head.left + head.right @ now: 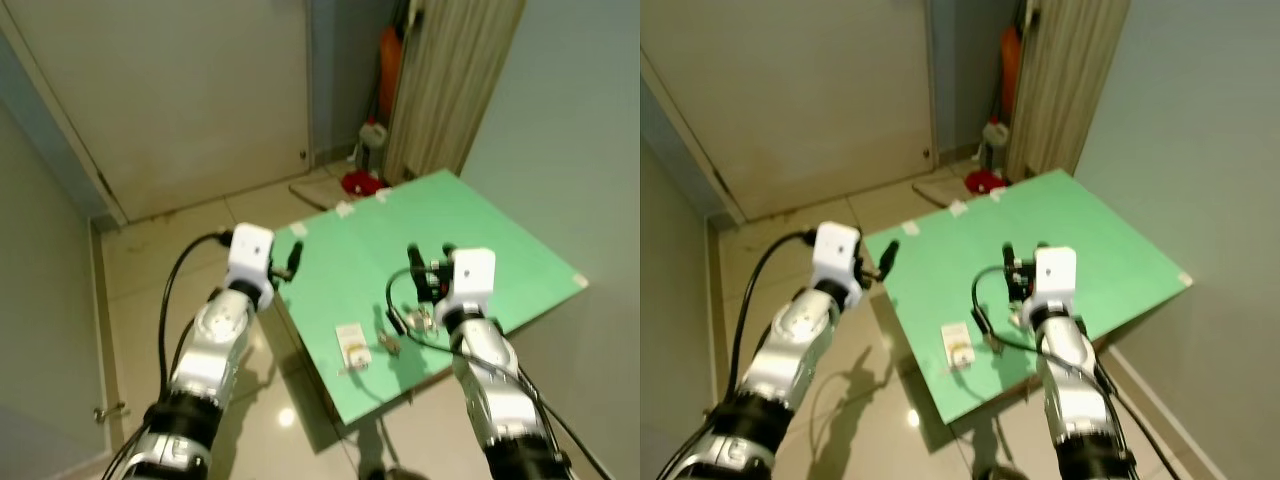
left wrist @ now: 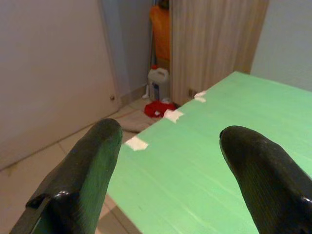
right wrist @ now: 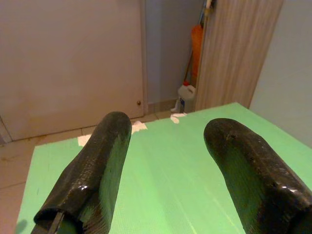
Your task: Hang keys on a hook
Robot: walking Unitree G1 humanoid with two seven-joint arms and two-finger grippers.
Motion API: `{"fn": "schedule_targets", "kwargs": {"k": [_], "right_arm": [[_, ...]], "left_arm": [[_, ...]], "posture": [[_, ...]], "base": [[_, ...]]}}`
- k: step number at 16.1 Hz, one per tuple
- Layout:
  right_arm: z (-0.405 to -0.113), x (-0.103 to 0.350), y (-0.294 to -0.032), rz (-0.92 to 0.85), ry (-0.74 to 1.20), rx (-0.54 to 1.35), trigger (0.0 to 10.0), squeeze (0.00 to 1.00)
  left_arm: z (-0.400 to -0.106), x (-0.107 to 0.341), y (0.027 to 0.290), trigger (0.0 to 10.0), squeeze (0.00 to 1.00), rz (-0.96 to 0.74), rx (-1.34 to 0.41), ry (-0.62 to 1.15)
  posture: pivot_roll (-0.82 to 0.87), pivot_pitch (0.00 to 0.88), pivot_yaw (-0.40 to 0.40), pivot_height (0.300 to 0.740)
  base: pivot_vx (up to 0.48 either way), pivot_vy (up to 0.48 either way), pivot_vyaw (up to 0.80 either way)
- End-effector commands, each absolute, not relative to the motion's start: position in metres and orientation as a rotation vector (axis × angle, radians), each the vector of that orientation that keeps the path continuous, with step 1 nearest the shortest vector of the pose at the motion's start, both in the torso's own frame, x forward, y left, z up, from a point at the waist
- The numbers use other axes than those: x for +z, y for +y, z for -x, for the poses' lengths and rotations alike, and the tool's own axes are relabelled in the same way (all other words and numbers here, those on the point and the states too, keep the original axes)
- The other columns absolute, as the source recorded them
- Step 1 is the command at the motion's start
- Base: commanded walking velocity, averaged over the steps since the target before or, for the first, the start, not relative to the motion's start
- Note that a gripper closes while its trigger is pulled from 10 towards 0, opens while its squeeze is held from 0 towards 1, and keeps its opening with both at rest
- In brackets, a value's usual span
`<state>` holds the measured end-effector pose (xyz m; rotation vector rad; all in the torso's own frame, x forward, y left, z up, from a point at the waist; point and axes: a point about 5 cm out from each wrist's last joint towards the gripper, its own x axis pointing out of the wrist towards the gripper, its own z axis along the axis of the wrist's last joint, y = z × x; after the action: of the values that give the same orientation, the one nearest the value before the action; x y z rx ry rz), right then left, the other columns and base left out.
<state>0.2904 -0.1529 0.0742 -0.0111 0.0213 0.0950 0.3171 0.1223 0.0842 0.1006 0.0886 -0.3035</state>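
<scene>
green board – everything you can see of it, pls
The green board is a flat, matte, light-green rectangular panel; its surface looks smooth, with faint streaks in the wrist views. It lies level like a tabletop, one corner towards the robot, against the pale wall on the robot's right. Strips of white tape sit along its far edge. A small white card and a small metal item, perhaps keys, lie near its front edge. Both grippers hover open over it.

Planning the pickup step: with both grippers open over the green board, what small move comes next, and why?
Probably lower the right gripper toward the keys lying on the green board just below it; its jaws are open and empty, and it is nearer than the left gripper.
</scene>
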Motion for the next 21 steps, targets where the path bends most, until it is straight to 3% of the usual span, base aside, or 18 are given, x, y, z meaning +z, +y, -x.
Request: {"fn": "schedule_targets", "kwargs": {"k": [1,6,9,11,14,21], "right_arm": [[-0.289,0.071,-0.156,0.014,0.032,0.09,10.0,0.0],[-0.291,0.072,-0.156,0.026,0.026,0.086,10.0,0.0],[-0.284,0.07,-0.163,0.029,0.031,0.072,10.0,0.0],[-0.273,0.068,-0.17,0.038,0.03,0.063,10.0,0.0],[-0.265,0.061,-0.171,0.044,0.057,0.066,10.0,0.0],[-0.268,0.069,-0.166,0.05,0.042,0.086,10.0,0.0]], "left_arm": [[-0.318,0.084,0.122,10.0,0.0,-0.122,-0.308,0.092],[-0.322,0.086,0.123,10.0,0.0,-0.138,-0.303,0.08],[-0.318,0.09,0.135,10.0,0.0,-0.103,-0.205,0.044],[-0.3,0.095,0.141,10.0,0.0,-0.074,-0.139,-0.02],[-0.294,0.086,0.148,10.0,0.0,-0.069,-0.039,0.006],[-0.322,0.067,0.12,10.0,0.0,-0.214,-0.377,0.229]], "posture": [[-0.09,0.0,0.027,0.74],[-0.1,0.0,0.029,0.74],[-0.1,0.0,0.028,0.74],[-0.09,0.0,0.012,0.74],[-0.08,0.0,0.001,0.74],[-0.13,0.0,0.021,0.74]], "base": [[0.0,0.0,0.0],[0.0,0.0,0.0],[0.0,0.0,0.0],[0.0,0.0,0.0],[0.0,0.0,0.0],[0.0,0.0,0.0]]}}
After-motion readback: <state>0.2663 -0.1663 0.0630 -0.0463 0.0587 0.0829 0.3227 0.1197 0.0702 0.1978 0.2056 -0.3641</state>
